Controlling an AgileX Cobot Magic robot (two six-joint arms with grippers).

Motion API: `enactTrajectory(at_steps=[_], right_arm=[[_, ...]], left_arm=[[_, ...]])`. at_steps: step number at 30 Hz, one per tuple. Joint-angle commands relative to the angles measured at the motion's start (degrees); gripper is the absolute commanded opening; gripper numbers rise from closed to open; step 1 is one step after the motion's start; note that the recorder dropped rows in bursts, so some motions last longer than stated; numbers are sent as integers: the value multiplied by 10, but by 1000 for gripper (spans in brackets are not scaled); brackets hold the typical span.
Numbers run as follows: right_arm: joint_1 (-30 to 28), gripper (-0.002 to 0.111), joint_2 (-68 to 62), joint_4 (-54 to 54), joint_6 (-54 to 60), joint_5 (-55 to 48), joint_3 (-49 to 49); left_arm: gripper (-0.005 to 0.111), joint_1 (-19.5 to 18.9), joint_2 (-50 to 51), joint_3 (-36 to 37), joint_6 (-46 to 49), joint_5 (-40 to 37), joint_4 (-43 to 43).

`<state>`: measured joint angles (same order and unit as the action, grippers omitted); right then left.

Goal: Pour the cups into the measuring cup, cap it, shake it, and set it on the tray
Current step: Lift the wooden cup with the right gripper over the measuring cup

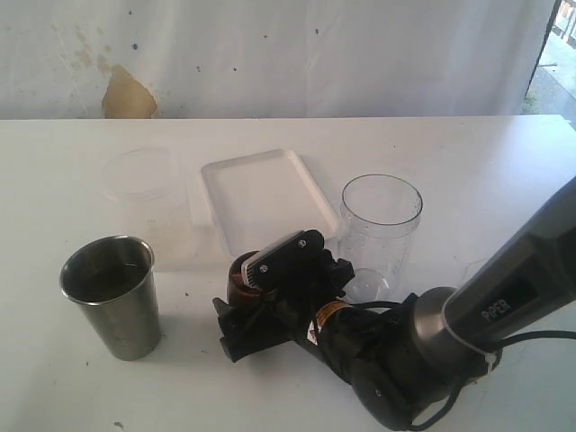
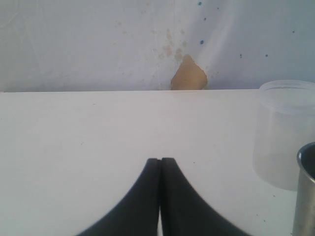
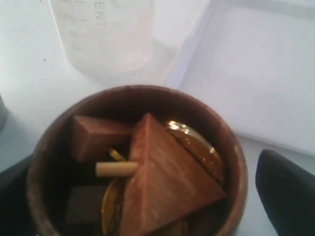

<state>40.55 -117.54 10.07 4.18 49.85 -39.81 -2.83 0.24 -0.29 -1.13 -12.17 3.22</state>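
The brown wooden cup (image 1: 240, 275) (image 3: 59, 142) stands on the table in front of the tray, holding wooden blocks, a pale peg and gold discs. My right gripper (image 1: 256, 292) (image 3: 142, 196) is open, one finger on each side of this cup, with a gap showing at the one finger (image 3: 285, 191) in clear sight. The steel tumbler (image 1: 110, 297) (image 2: 306, 196) stands upright at the left. To the right of the white tray (image 1: 265, 193) (image 3: 266, 73) stands a plain clear cup (image 1: 381, 225). My left gripper (image 2: 161, 162) is shut and empty above bare table, outside the exterior view.
A frosted translucent cup (image 1: 144, 184) (image 2: 285, 132) (image 3: 106, 34) with faint printed marks stands behind the steel tumbler, left of the tray. The right arm (image 1: 504, 306) reaches in from the lower right. A white backdrop with a tan patch (image 1: 126, 94) closes the table's far edge.
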Motion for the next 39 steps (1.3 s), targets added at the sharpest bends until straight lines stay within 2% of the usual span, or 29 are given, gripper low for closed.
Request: enactTrajectory(at_steps=[1,10,13,16,17,21,26,30,39], right_arm=[[1,105,0,1,-4,5,-3],[1,105,0,1,-4,5,-3],[1,98,0,1,-4,5,-3],[1,76,0,1,-4,5,-3],[1,58,0,1,-6,5,-3],[1,-1,0,-1,-35,4,-3],[1,0,13,-91,-42,3,-3],[1,0,55,-101,-42,-30,-3],[1,0,196,-101,-42,-229,-51]], left_arm=[[0,1,-2,3,-1,6,2],[0,1,-2,3,-1,6,2],[0,1,-2,3,-1,6,2],[0,1,-2,3,-1,6,2],[0,1,-2,3,-1,6,2],[0,1,-2,3,-1,6,2],[0,1,-2,3,-1,6,2],[0,1,-2,3,-1,6,2],[0,1,-2,3,-1,6,2]])
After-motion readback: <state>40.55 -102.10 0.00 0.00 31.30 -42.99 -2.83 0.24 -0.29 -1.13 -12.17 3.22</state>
